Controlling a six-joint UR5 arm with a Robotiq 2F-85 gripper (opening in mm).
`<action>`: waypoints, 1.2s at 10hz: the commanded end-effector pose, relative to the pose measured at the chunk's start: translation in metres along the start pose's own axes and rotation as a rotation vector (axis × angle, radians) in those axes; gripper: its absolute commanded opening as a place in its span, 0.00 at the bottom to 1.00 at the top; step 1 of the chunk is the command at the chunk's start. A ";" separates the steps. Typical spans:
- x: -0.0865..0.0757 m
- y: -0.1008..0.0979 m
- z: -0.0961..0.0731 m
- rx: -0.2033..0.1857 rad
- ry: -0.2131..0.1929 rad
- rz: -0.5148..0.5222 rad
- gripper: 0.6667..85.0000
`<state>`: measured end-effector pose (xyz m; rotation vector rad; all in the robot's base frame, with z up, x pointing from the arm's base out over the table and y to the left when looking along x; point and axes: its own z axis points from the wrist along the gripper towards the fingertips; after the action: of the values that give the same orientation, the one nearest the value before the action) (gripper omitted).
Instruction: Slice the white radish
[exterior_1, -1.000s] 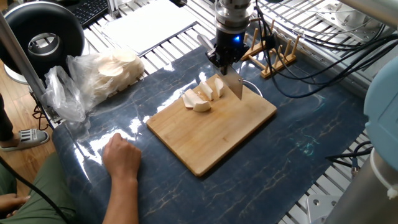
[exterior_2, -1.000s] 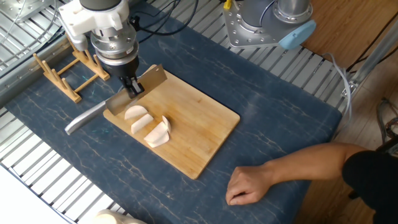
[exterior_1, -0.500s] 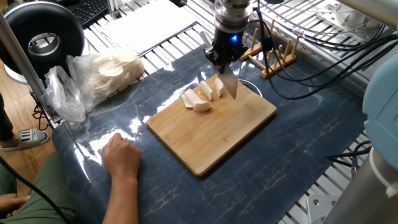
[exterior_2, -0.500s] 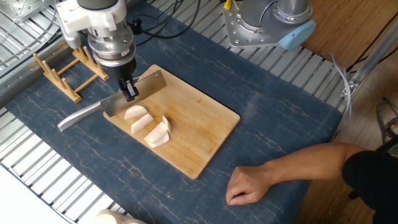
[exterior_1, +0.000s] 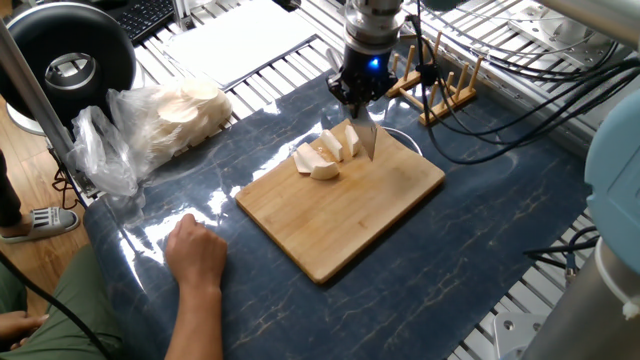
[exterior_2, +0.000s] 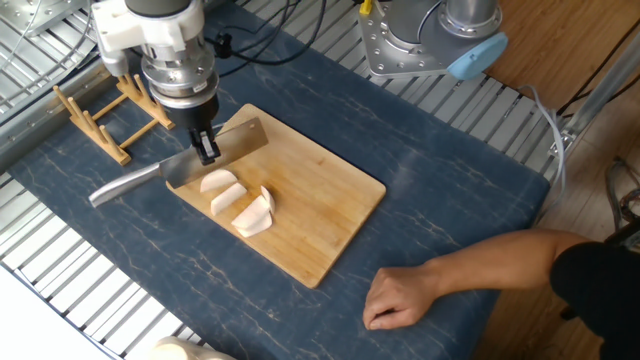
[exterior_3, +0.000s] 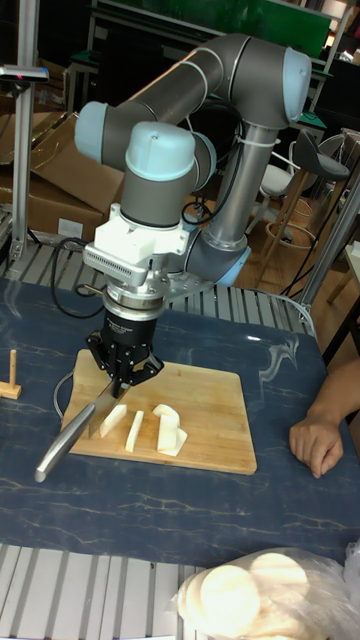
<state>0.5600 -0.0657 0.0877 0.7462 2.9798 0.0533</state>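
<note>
The white radish (exterior_1: 325, 155) (exterior_2: 240, 200) (exterior_3: 140, 428) lies cut into several cream wedge pieces on the wooden cutting board (exterior_1: 350, 215) (exterior_2: 320, 200) (exterior_3: 215, 420), near the edge away from the robot's base. My gripper (exterior_1: 357, 98) (exterior_2: 205, 150) (exterior_3: 120, 385) points straight down and is shut on a steel knife (exterior_1: 365, 140) (exterior_2: 125, 185) (exterior_3: 70, 430). The blade hangs close beside the outermost piece. I cannot tell whether it touches it.
A clear plastic bag of pale round slices (exterior_1: 170, 115) (exterior_3: 260, 595) lies off the board. A wooden rack (exterior_1: 445, 90) (exterior_2: 100, 115) stands behind the gripper. A person's hand (exterior_1: 195, 250) (exterior_2: 400, 295) (exterior_3: 320, 440) rests on the blue mat near the board.
The gripper and knife have shifted slightly sideways toward the radish pieces. The pieces and the person's hand have stayed put.
</note>
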 end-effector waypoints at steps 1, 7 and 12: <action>-0.001 0.000 0.003 0.004 -0.015 0.020 0.00; 0.000 0.004 0.008 0.006 -0.027 0.028 0.00; 0.001 0.002 0.009 0.016 -0.028 0.023 0.00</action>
<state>0.5610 -0.0641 0.0775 0.7686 2.9498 0.0136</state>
